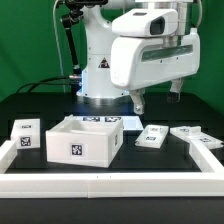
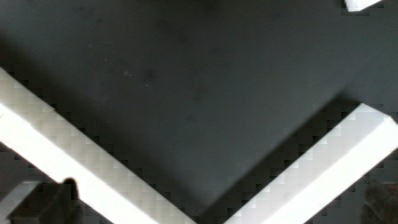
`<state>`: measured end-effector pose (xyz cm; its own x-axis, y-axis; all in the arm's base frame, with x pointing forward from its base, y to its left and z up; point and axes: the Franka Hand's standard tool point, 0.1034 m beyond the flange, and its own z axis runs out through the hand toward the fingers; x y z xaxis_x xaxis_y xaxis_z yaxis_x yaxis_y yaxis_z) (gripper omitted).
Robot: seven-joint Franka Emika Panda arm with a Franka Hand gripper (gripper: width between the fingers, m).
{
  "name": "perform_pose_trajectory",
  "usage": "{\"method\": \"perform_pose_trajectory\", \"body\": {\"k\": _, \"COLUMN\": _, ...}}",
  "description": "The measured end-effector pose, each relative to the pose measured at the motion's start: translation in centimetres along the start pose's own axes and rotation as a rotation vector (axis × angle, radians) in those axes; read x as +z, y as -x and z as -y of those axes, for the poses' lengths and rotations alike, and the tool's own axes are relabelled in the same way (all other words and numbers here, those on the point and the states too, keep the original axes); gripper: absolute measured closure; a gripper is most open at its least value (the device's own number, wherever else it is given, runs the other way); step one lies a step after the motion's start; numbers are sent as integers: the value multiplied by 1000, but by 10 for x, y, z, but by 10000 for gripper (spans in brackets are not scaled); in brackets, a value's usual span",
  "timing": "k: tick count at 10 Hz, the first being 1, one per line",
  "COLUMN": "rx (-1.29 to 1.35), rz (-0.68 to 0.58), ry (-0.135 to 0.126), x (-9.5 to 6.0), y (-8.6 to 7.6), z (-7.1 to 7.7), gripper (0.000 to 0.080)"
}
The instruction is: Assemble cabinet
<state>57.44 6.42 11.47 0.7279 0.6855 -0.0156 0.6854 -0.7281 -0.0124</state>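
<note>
The cabinet point(image 1: 86, 142), a large open-topped white box with a black-and-white tag on its front, sits on the black table at the exterior view's left of centre. My gripper point(image 1: 158, 98) hangs in the air above the table, to the right of the box. Its two dark fingers stand wide apart and hold nothing. The wrist view shows dark table, two white rails meeting in a V, and both dark fingers point(image 2: 54, 202) at the edges. A corner of a white part shows at the top right.
A small white tagged cube point(image 1: 25, 134) stands left of the box. Flat tagged white pieces point(image 1: 152, 136) point(image 1: 187, 131) point(image 1: 209, 142) lie to the right. The marker board point(image 1: 104, 120) lies behind the box. A white rail point(image 1: 110, 185) borders the table front, also in the wrist view point(image 2: 111, 140).
</note>
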Motion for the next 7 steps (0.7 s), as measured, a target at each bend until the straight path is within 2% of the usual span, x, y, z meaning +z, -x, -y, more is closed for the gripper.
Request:
{"method": "perform_pose_trajectory", "body": {"k": 6, "rx": -1, "rz": -3, "ry": 1, "x": 0, "y": 0, "z": 0, "gripper": 1}}
{"method": "perform_pose_trajectory", "body": {"k": 7, "rx": -76, "rz": -27, "ry": 18, "x": 6, "y": 6, "z": 1, "gripper": 1}}
